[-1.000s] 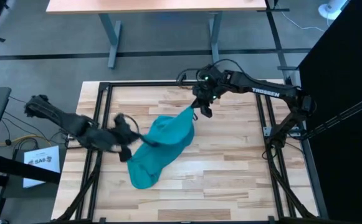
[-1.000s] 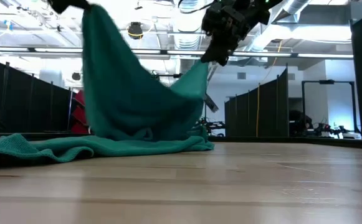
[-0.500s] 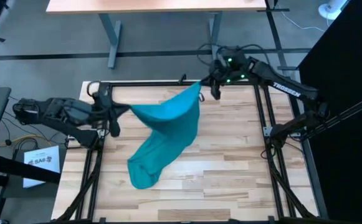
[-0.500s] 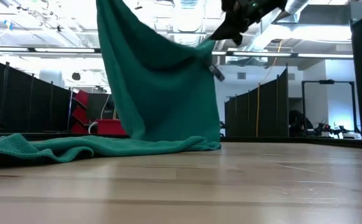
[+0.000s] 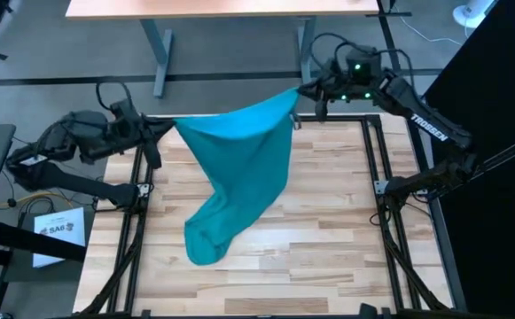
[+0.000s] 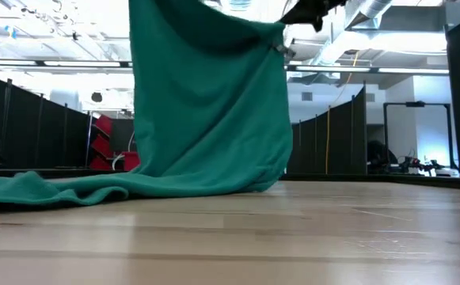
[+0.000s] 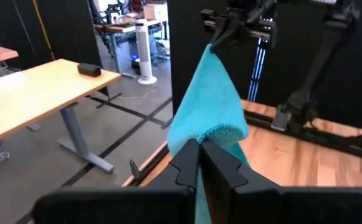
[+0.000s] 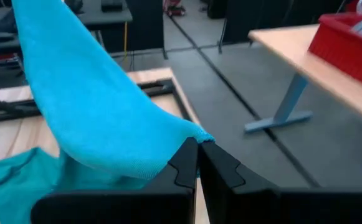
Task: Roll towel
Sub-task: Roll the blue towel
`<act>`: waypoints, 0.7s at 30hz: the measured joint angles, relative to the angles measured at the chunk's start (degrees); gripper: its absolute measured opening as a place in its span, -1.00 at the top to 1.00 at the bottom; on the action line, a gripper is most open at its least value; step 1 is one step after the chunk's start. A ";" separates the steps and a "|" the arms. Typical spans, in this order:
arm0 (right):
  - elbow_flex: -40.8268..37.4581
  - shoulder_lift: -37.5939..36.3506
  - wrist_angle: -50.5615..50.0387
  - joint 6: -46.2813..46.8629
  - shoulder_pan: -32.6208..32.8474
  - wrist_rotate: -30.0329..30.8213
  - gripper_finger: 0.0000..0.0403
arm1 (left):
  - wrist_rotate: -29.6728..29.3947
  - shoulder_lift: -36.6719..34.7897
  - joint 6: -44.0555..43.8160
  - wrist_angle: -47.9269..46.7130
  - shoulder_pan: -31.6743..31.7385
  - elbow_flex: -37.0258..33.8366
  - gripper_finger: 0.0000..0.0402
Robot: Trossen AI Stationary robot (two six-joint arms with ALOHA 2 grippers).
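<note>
"TROSSEN" showing in white letters along right arm (image 5: 433,127), high view. Black lettering, seemingly "SAS", sitting on white sheet (image 5: 58,236) lying beside table's left edge; smaller print there unreadable. No other text reading clearly.

Towel (image 5: 239,168): soft matt teal cloth, fine looped pile, hemmed edge. Worktop (image 5: 328,230): pale wood planks, smooth, faint sheen. Frame (image 5: 377,190): black matt metal. End effector fingers (image 8: 184,165): dark matt plastic.
</note>
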 joint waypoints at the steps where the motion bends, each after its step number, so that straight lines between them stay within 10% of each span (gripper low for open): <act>1: 0.88 -0.04 -0.06 -0.08 -0.42 0.01 1.00 | 0.12 0.23 0.47 -0.11 0.65 0.76 1.00; 21: 7.94 0.07 -0.67 -2.58 -8.89 0.27 1.00 | 2.11 8.70 12.39 -3.72 15.30 16.82 1.00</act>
